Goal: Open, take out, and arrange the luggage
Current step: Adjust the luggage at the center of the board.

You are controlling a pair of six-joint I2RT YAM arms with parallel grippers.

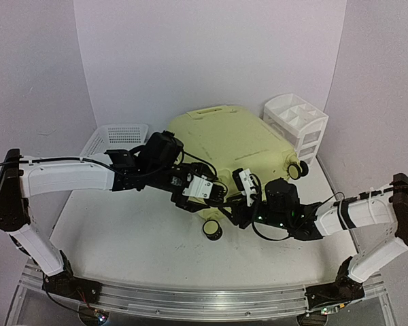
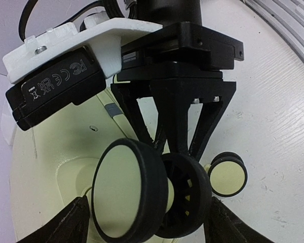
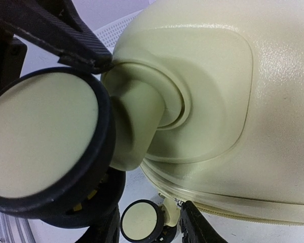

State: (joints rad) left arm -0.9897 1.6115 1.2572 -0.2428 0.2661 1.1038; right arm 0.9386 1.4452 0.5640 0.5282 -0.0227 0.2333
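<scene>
The luggage (image 1: 231,146) is a pale yellow-green hard-shell suitcase, lying closed at the middle back of the table. My left gripper (image 1: 217,197) is at its near corner. In the left wrist view the left gripper (image 2: 147,223) is open, with its fingers (image 2: 73,223) on either side of a black-rimmed cream twin wheel (image 2: 124,190). My right gripper (image 1: 239,207) faces it from the right. In the right wrist view the right gripper (image 3: 149,223) is open just under the shell's seam (image 3: 233,205), with a lower wheel (image 3: 141,220) between its fingers (image 3: 197,225).
A white mesh basket (image 1: 115,139) stands at the back left. A white drawer organizer (image 1: 296,122) stands at the back right, beside the suitcase. One suitcase wheel (image 1: 212,229) rests on the table in front and another (image 1: 298,170) sticks out on the right.
</scene>
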